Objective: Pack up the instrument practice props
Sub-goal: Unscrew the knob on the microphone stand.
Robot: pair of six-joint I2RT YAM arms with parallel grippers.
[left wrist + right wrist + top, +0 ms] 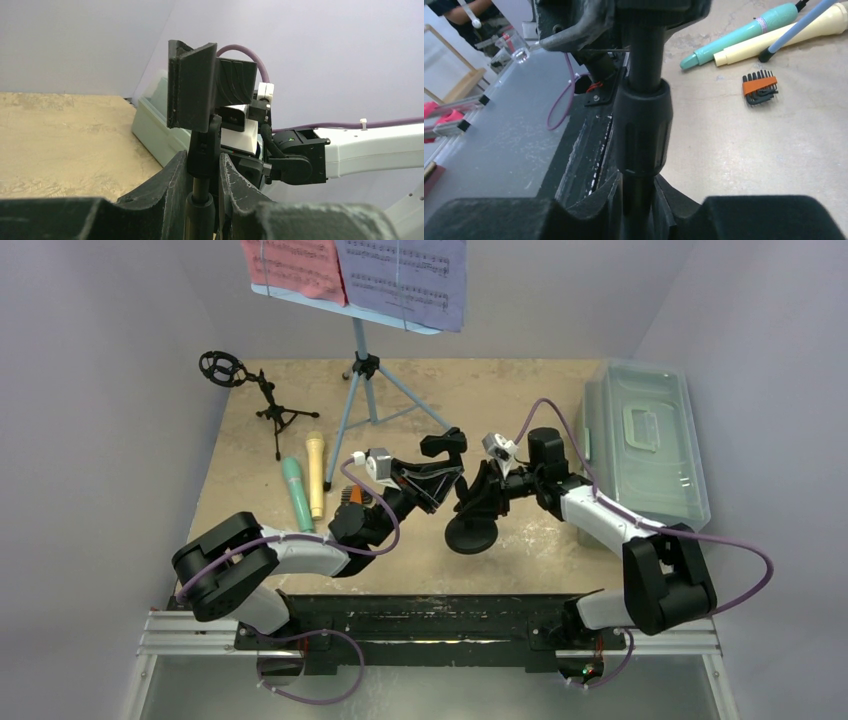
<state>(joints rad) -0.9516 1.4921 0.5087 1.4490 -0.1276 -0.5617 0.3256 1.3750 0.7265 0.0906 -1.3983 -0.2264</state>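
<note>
One black microphone stand [472,534] sits at 3 o'clock from the green microphone [297,495] on the counter [540,410]. Your left gripper [202,170] is clamped on its stem. Your right gripper [638,195] straddles the stem, grip unclear.

L arm [300,552] is stretched fwd and inward, R arm [600,515] is bent inward; wrists are held close together. L gripper [202,167] is clamped on small black stand [642,125] stem. R gripper [637,187] is set astride same stem; contact can't be judged.
</note>
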